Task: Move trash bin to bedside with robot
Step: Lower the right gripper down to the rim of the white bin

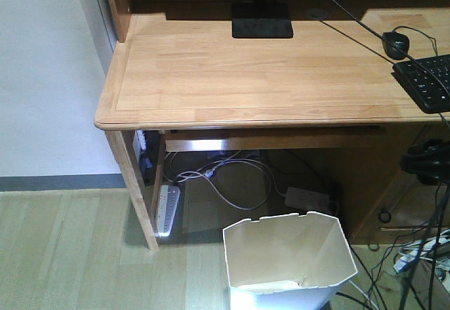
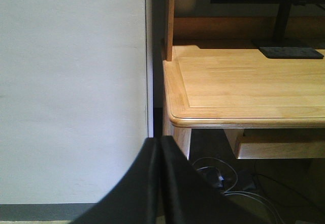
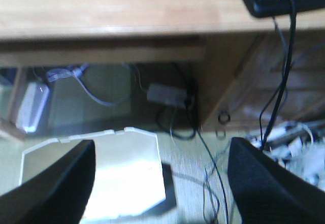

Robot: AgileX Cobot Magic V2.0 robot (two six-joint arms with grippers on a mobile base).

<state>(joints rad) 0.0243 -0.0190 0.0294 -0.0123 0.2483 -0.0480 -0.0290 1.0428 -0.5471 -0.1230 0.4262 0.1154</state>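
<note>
The white faceted trash bin [image 1: 288, 250] stands upright on the floor in front of the desk, its cream inside showing. In the right wrist view the trash bin [image 3: 122, 168] lies below and to the left. My right gripper [image 3: 161, 150] is open and holds nothing; it hangs above the bin's right edge, its left finger [image 3: 56, 188] over the bin and its right finger [image 3: 274, 183] over the floor. The thin black right arm [image 1: 424, 161] with dangling cables shows at the right edge. My left gripper [image 2: 161, 142] is shut on nothing, facing the wall beside the desk corner. The bedside is out of view.
A light wooden desk [image 1: 267, 71] carries a monitor stand [image 1: 262, 20], a mouse [image 1: 396, 43] and a keyboard [image 1: 429, 81]. Power strips [image 1: 167, 208] and cables [image 1: 239, 183] lie under it. Loose cables [image 3: 216, 183] trail on the floor right of the bin. A white wall [image 2: 71, 92] is at left.
</note>
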